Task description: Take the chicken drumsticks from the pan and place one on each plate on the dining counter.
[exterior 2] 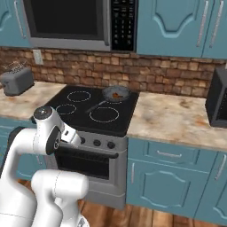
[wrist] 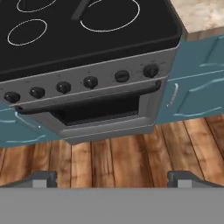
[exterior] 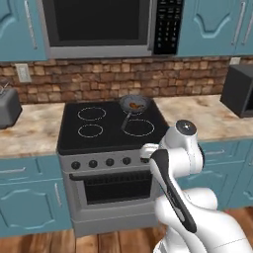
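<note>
Progress looks nil to us: the pan (exterior: 134,104) sits on the stove's (exterior: 106,129) back right burner with orange-brown chicken drumsticks (exterior: 135,105) inside, and we judge every pick and both placements remain. Our end effector (wrist: 113,178) hangs in front of the oven door, fingers set wide, holding nothing. Both base views show the pan and meat; the hand view adds the knobs (wrist: 90,82), oven handle and wooden floor (wrist: 113,157).
</note>
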